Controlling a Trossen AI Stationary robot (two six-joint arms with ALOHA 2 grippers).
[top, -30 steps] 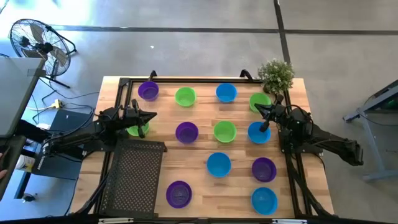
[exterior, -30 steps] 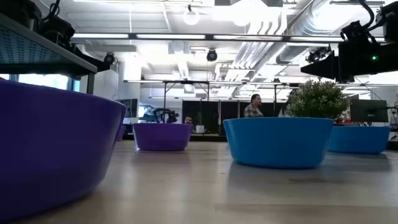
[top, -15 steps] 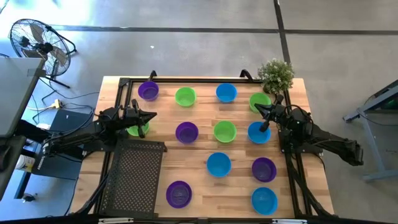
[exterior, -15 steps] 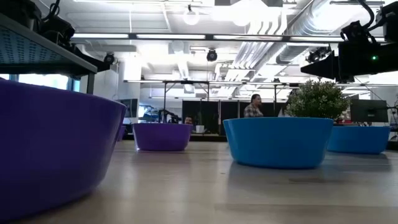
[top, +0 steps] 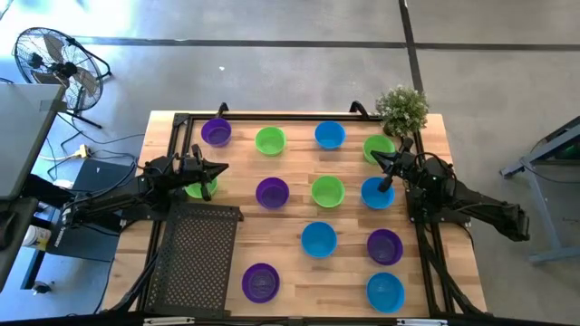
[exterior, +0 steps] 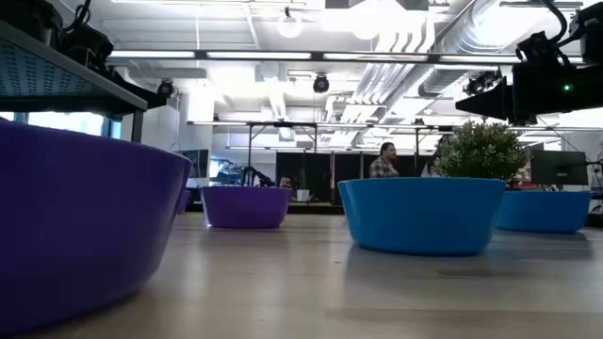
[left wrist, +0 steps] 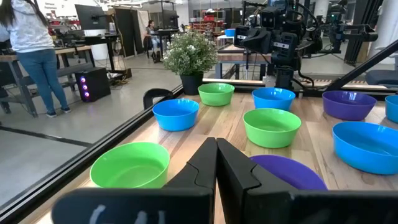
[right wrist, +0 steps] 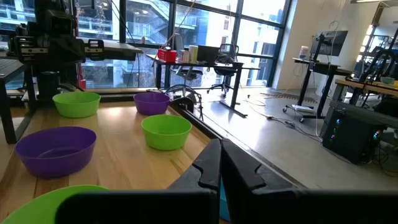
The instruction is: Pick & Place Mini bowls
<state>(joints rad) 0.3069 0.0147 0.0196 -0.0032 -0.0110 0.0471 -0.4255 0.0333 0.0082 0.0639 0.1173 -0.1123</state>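
Here, 12 small bowls sit spread over the wooden table (top: 290,281), none stacked. In the high view the far row holds a purple bowl (top: 216,132), a green bowl (top: 270,140), a blue bowl (top: 330,135) and another green bowl (top: 378,148) just beside the potted plant (top: 402,109). The middle row has a green bowl at the left (top: 201,187), partly under the left arm, then a purple bowl in the middle (top: 272,192), a middle green bowl (top: 327,191) and a blue bowl at the right (top: 376,194). Nearer the front edge lie a blue bowl near the centre (top: 319,239), a purple bowl on the right (top: 385,246), a purple bowl at the front (top: 261,282) and a blue bowl at the front right (top: 385,292).

The left end effector (top: 220,169) hangs above the table just beside the left green bowl, its fingers (left wrist: 208,163) pressed together and holding nothing. The right end effector (top: 375,158) hovers between the far-right green bowl and the right blue bowl, its fingers (right wrist: 211,163) also closed and empty.

A dark mesh panel (top: 192,254) lies at the front left of the table. A fan (top: 50,60) stands on the floor beyond the left side. In the left wrist view a person (left wrist: 31,43) stands in the room behind.
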